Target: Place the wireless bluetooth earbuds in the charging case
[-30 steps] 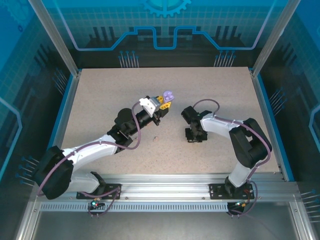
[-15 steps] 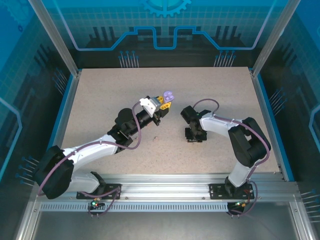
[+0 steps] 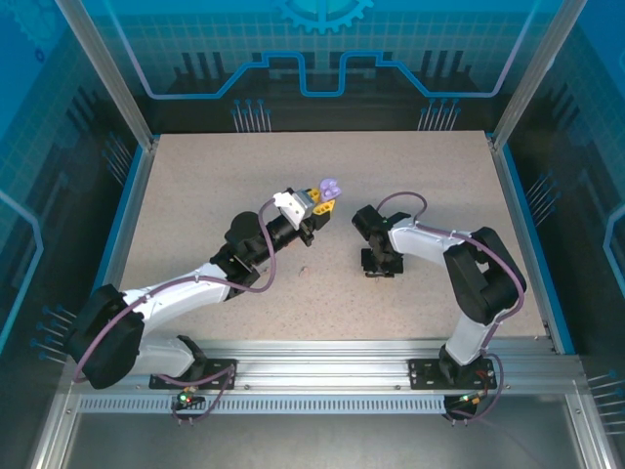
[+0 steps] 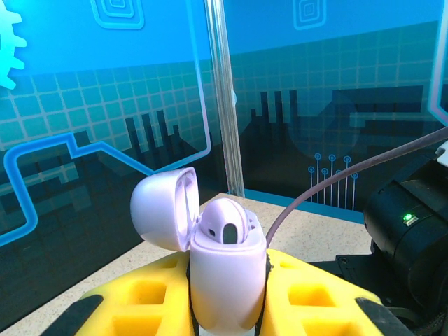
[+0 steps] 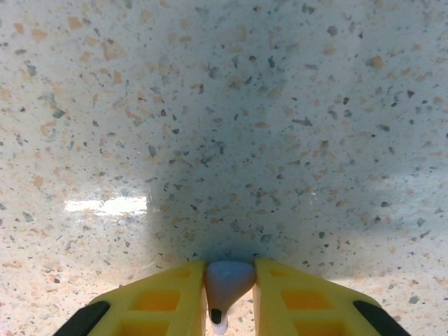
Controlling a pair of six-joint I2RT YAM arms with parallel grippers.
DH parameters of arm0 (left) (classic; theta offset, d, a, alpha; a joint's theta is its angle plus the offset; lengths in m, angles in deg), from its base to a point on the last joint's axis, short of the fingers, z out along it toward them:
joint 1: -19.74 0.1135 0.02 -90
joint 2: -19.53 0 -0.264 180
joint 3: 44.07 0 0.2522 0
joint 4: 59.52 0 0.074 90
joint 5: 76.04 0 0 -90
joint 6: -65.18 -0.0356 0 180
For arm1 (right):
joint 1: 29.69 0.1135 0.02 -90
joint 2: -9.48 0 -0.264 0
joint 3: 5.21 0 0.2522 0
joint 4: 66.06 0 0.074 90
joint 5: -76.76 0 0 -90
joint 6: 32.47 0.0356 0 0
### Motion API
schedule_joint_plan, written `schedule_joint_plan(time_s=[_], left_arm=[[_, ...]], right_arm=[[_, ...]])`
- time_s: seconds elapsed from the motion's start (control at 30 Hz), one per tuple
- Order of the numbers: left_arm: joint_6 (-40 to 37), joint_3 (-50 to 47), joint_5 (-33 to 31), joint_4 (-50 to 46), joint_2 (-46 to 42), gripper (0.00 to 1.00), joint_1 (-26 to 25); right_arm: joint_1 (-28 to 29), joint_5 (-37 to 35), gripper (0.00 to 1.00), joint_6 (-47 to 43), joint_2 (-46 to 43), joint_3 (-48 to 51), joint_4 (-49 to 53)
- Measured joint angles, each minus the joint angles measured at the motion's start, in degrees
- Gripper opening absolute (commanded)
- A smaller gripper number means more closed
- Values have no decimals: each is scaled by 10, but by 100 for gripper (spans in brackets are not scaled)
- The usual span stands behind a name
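**A:** What is held between the fingers point(image 4: 315, 297) of the left gripper point(image 4: 227, 308)?

**B:** The pale purple charging case point(image 4: 227, 266) is clamped upright between them at the lower centre of the left wrist view. Its lid point(image 4: 162, 210) stands open to the left.

**A:** And the right gripper point(image 5: 229, 297)?

**B:** A pale earbud point(image 5: 227, 276) is pinched between its narrowed fingers at the bottom centre of the right wrist view. The speckled table point(image 5: 210, 105) is seen behind it. In the overhead view the case is found just above centre, and the right gripper lower right of it, apart.
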Motion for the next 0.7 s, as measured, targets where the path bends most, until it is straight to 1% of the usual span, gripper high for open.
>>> schedule_joint_plan(time_s=[0.13,0.27,0.4,0.5,0.7], left_arm=[[0,0,0,0,0,0,0],[0,0,0,-2,0,0,0],[0,0,6,-5,0,0,0],[0,0,9,-6,0,0,0],[-1,0,16,-15,-8,0,0]], right_arm=[[0,2,10,-2,-2,-1,2],[-3,6,7,-7,-10,6,-5],[-4,15,7,-18,-39,27,-37],[-5,24,8,-29,-87,38,-56],[-22,42,9,-46,-211,40,-89]])
